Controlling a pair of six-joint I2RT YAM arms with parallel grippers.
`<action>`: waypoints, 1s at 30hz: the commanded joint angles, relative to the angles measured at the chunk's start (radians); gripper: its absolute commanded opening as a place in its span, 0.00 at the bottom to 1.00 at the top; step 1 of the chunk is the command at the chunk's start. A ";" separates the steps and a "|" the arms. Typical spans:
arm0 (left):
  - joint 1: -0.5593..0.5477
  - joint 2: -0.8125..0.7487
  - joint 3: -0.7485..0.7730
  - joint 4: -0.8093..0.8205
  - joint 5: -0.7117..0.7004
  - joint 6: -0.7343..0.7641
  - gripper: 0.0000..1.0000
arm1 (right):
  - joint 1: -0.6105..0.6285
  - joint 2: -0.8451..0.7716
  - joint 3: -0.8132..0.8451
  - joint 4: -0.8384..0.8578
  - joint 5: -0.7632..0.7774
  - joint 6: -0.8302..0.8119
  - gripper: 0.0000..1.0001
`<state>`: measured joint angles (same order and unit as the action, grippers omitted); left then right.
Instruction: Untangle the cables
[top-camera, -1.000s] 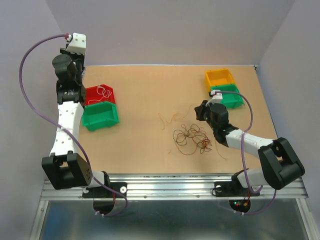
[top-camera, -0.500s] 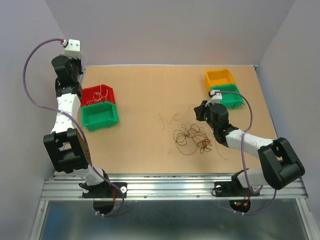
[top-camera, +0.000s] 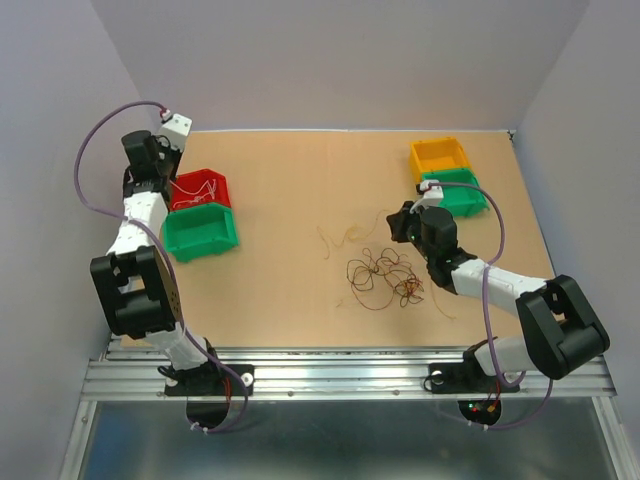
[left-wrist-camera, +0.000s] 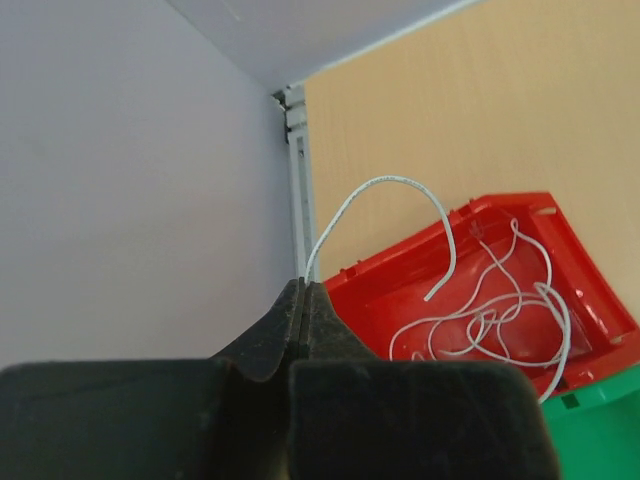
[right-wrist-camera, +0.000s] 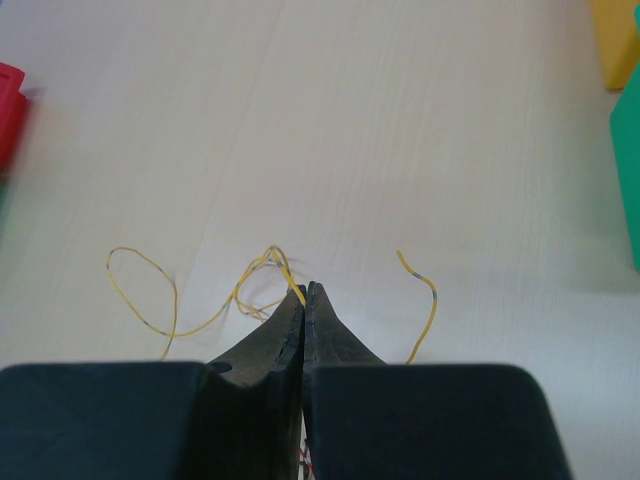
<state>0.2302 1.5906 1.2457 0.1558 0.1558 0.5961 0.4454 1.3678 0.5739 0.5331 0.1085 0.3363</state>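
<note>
Top external view: task judged partly done. Sorted so far: white wire, hair-thin and springy, arched from the pinched-shut left claw over the glossy hard-plastic red bin at the far-left corner of the worktop, with more pale loops lying inside. Left to do: dark brown-red knot of fine curls, mid-worktop toward the near edge; loose yellow wire just beyond it. Right claw closed tight at that wire's loop; grip on it not discernible.
</note>
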 joint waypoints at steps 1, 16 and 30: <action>-0.002 0.083 0.056 -0.111 0.069 0.169 0.00 | -0.002 -0.007 -0.011 0.064 -0.023 -0.003 0.01; -0.043 0.479 0.478 -0.530 0.008 0.263 0.00 | -0.002 0.014 -0.002 0.071 -0.047 0.001 0.01; -0.051 0.349 0.477 -0.546 -0.010 0.246 0.46 | -0.001 0.013 -0.002 0.071 -0.056 0.000 0.01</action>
<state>0.1795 2.0903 1.7256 -0.4091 0.1524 0.8616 0.4454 1.3823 0.5739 0.5514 0.0692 0.3367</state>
